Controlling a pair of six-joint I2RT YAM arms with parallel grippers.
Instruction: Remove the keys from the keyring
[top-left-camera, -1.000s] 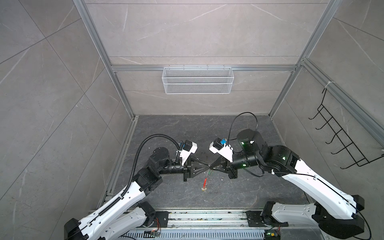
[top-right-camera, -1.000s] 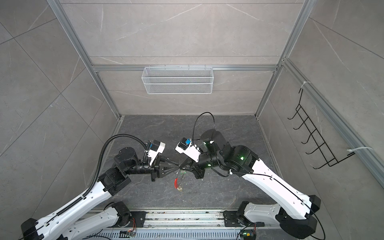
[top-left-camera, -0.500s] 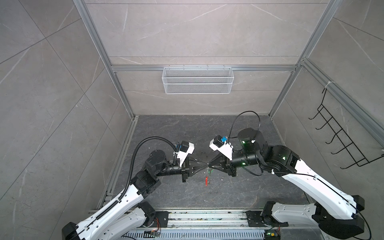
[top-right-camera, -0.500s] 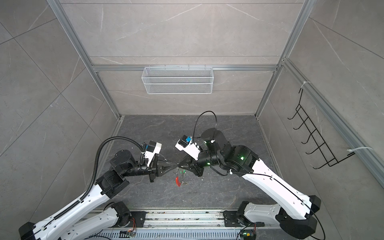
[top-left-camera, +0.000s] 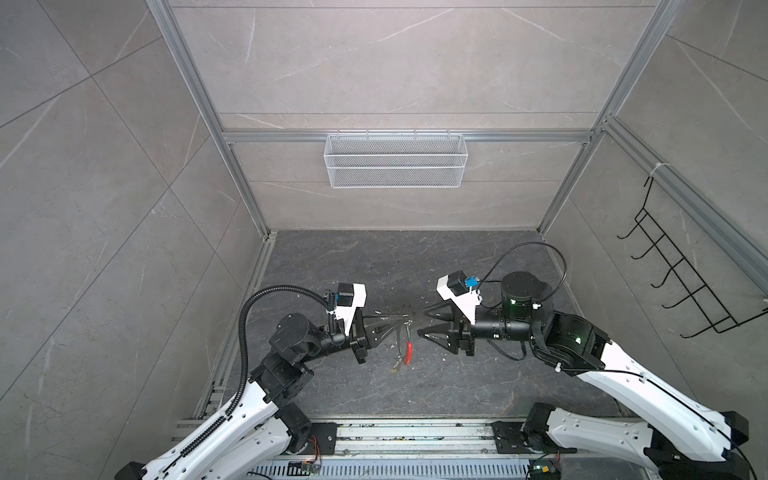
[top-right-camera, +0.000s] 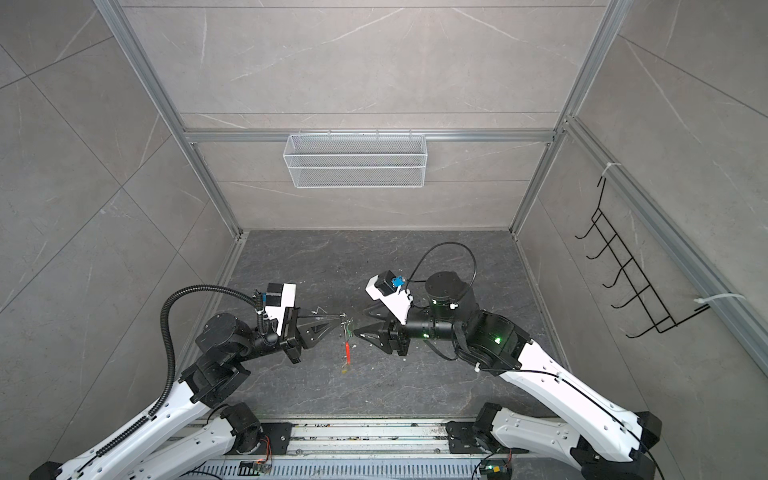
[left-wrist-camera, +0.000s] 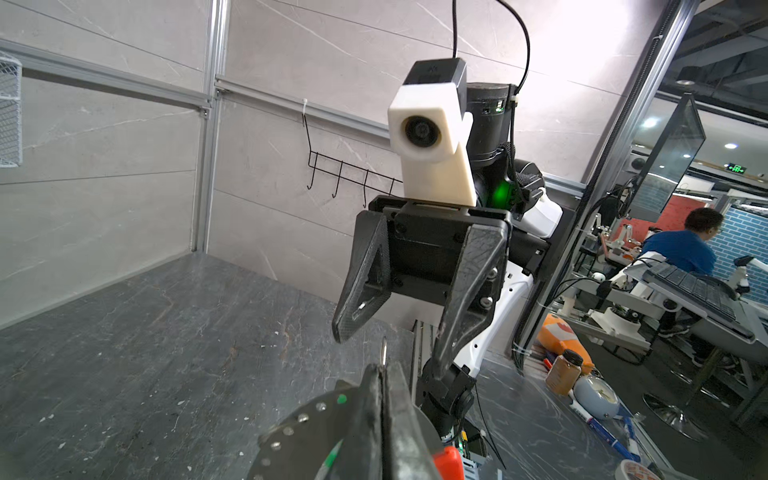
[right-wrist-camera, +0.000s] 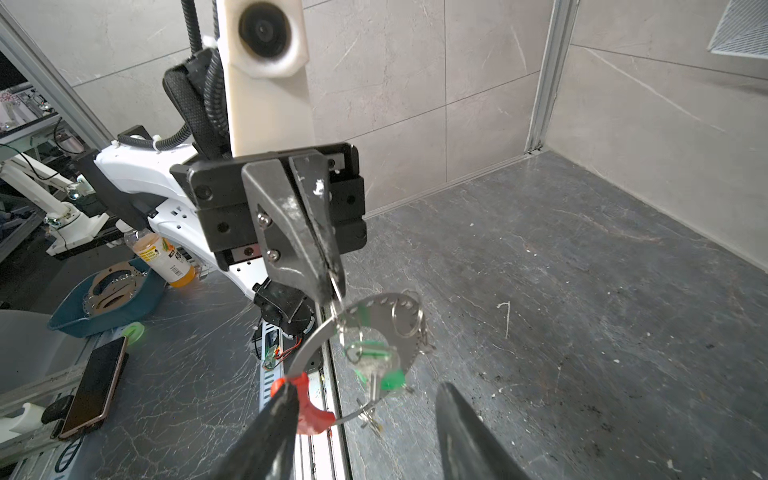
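The keyring (top-right-camera: 347, 353) looks light and springy, a thin metal loop with a red sleeve (right-wrist-camera: 309, 409) on its lower curve. It is likely to swing and twist at any nudge, and the bare wire is probably slippery between hard pads. The keys are smaller still. The green tag (right-wrist-camera: 390, 380) dangles among small split rings (right-wrist-camera: 409, 318) inside the loop. A yellowish speck at the very bottom of the bundle in a top view is probably the yellow tag (top-left-camera: 397, 368), though it is too small to be sure. The tags look like stiff plastic, so a flat pinch across a tag's broad faces should hold better than a grab at the wire, and the sleeve offers the best purchase on the loop itself. The left gripper (right-wrist-camera: 332, 289) is clamped tight on the top of the keyring, which hangs below its tips over the counter (top-left-camera: 332, 266). The right gripper (top-left-camera: 422, 323) has its jaws parted and empty, facing the left one, level with the top of the loop and just beside it. In the right wrist view the green tag hangs between and just beyond its fingers (right-wrist-camera: 270, 436).
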